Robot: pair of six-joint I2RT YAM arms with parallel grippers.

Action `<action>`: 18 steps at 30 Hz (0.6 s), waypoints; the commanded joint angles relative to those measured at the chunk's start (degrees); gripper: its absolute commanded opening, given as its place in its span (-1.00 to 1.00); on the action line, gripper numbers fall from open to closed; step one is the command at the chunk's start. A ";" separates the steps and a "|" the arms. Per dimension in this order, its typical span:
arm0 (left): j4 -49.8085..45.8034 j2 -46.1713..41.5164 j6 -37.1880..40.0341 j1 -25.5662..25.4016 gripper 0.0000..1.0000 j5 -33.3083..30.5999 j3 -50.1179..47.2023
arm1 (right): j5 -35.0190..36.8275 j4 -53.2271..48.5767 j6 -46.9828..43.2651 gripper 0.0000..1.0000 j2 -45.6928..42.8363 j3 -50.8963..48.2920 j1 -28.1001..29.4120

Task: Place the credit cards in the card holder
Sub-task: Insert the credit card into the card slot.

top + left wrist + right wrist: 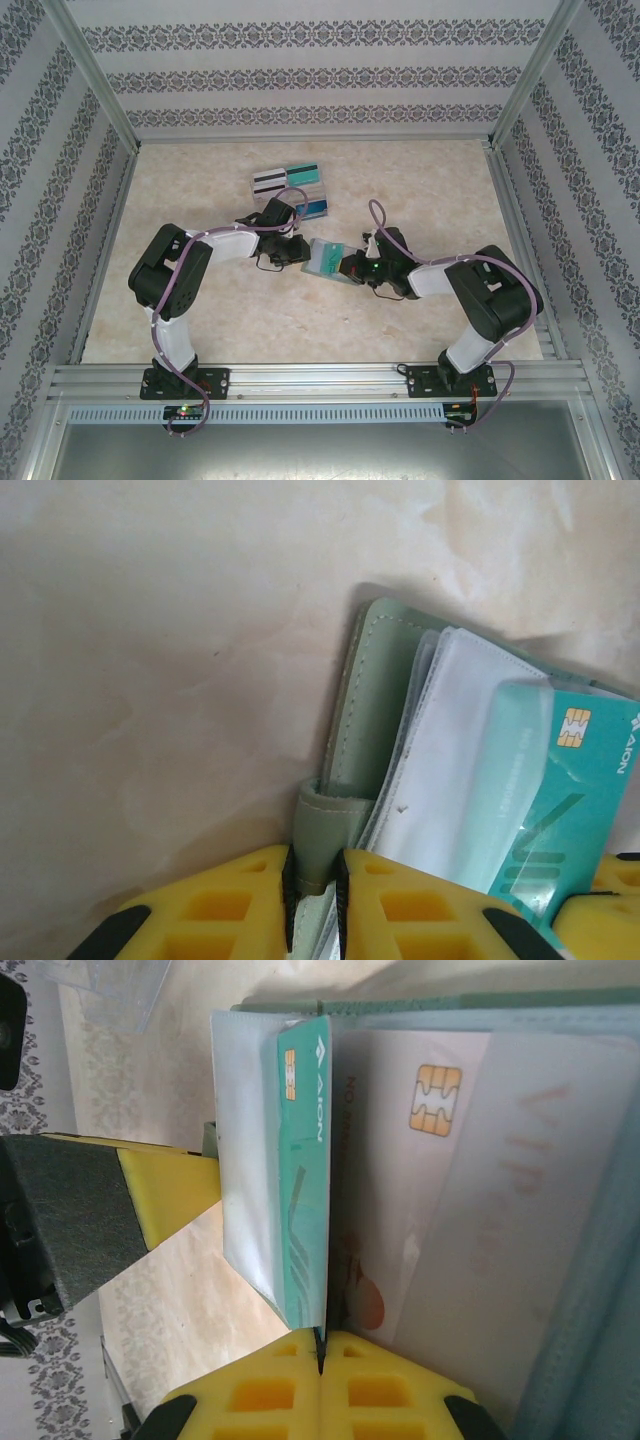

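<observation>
One pale card [440, 1170] is pocketed in the card holder [365, 710] pinched by its strap [318, 825] in my left gripper [315, 885], my right gripper [320, 1360] clamps a teal card [302, 1190] part-sleeved just ahead of it, and several cards [290, 180] wait beyond.

Light: bright, soft and even, from above; top external view pale, slightly washed out.
Shadows: soft dark band along the edge of the card holder [375, 700] on the table [150, 680], left wrist view.
Glare: milky sheen on the clear pocket [515, 730] over the teal card [600, 790].
Focus: right wrist view's top-left background blurred; card print sharp.
</observation>
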 commanded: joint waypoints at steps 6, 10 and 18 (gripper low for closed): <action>-2.06 -0.39 -1.06 -2.61 -0.61 0.52 -1.37 | 9.59 1.68 2.30 -0.90 -0.51 0.28 4.56; -2.06 -0.61 -1.15 -2.82 -0.61 0.24 -1.34 | 9.81 1.94 2.48 -0.87 1.09 2.84 5.83; -2.57 -0.82 -0.85 -2.84 -0.61 -0.16 -1.54 | 8.51 -1.58 0.25 -0.60 0.39 3.64 6.57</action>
